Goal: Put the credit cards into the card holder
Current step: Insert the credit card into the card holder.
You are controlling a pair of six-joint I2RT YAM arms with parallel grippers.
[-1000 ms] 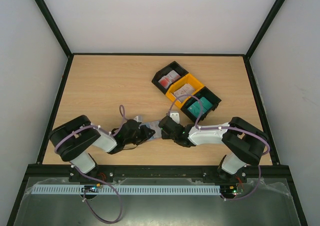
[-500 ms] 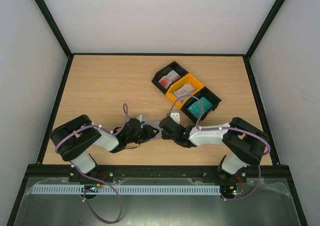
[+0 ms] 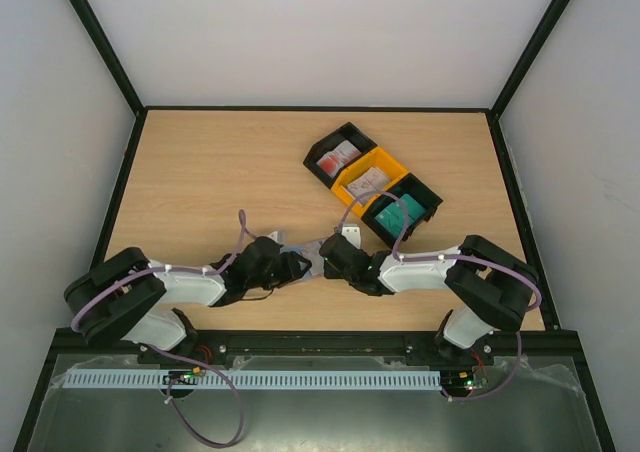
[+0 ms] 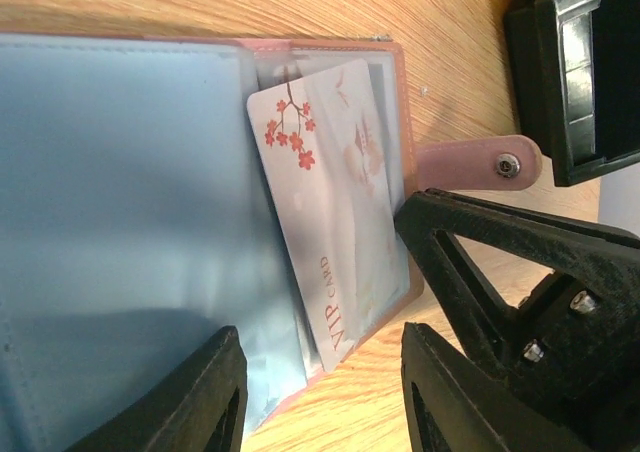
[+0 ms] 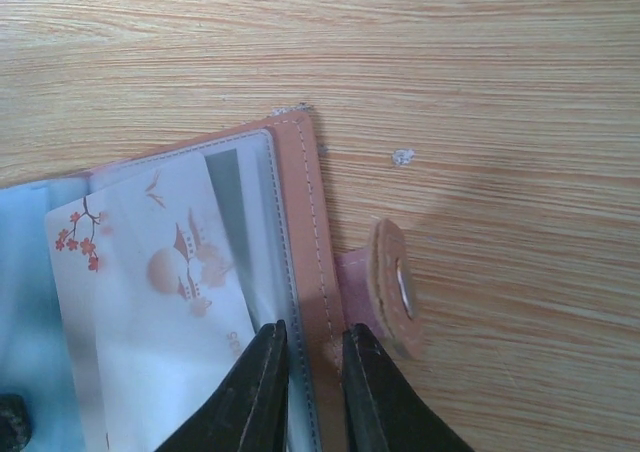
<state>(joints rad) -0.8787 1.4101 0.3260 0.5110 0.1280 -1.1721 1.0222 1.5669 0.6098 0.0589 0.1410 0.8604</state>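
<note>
**Step in hand.** One of the credit cards [image 4: 335,232], white with red blossom marks, is being seated. It sits partly inside a clear pocket on the right half of the card holder [image 4: 120,192]. The card is tilted, and its left long edge projects past the pocket mouth. The card holder lies open and flat on the table [image 3: 200,172], close to the near edge and about midway between left and right.

**Gripper state.**
- The left gripper [image 4: 320,382] hovers over the near end of the card with its jaws apart. Neither finger appears to touch the card.
- The right gripper [image 5: 308,372] is clamped on the brown right edge of the card holder, just left of the snap tab [image 5: 390,287]. This pins the holder to the table.

**Next move (judgement).** The card is not fully home. The left gripper probably needs to push the projecting edge rightward into the pocket and correct the tilt. The right gripper should keep its clamp so that the holder does not slide.

**Surroundings.** Three trays stand in a diagonal row to the far right of the holder:
- a black tray [image 3: 325,142] holding white-and-red cards [image 3: 335,159];
- a yellow tray [image 3: 395,162] holding pale cards [image 3: 368,180];
- a second black tray [image 3: 432,197] holding teal cards [image 3: 398,210].

**Obstructions.** The right gripper sits just beside the pocket, leaving little room on that side. A skewed push may jam the card against the pocket seam.
</note>
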